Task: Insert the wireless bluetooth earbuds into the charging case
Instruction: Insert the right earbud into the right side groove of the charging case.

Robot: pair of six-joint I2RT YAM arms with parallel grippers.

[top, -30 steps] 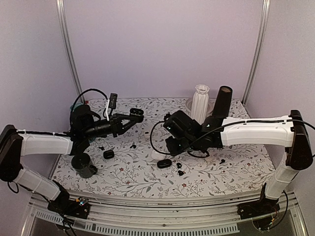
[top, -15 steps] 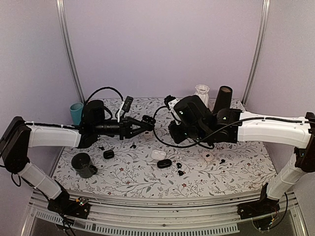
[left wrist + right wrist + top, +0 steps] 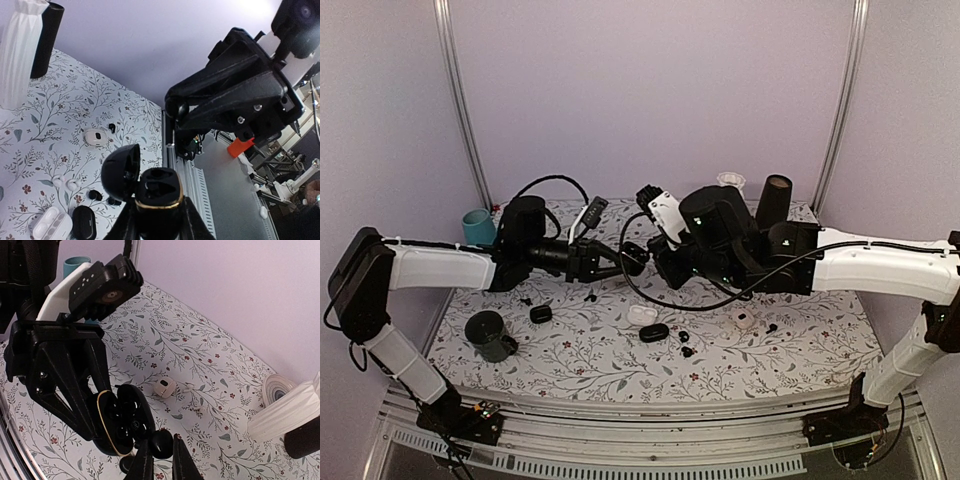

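Note:
My left gripper [image 3: 617,260] is shut on an open black charging case with a gold rim [image 3: 157,192], held in the air over the middle of the table. Its lid [image 3: 120,172] hangs open to the side and the sockets face my right gripper. My right gripper [image 3: 160,456] is shut on a small black earbud [image 3: 161,442], held right beside the case [image 3: 120,422], at its lower edge. In the top view the two grippers meet near the case [image 3: 632,257]. More black earbuds [image 3: 95,195] lie on the table.
On the floral table [image 3: 800,350] lie a shut black case [image 3: 654,332], an open white case [image 3: 642,314], a small black case [image 3: 541,313], a white case [image 3: 744,319] and white earbuds [image 3: 189,387]. A dark cup [image 3: 488,335], teal cup [image 3: 475,225], white vase [image 3: 287,415] and black tube [image 3: 773,200] stand around.
Both arms have moved toward each other. The left gripper has carried the open case right to the centre. The right gripper has lifted up to it.

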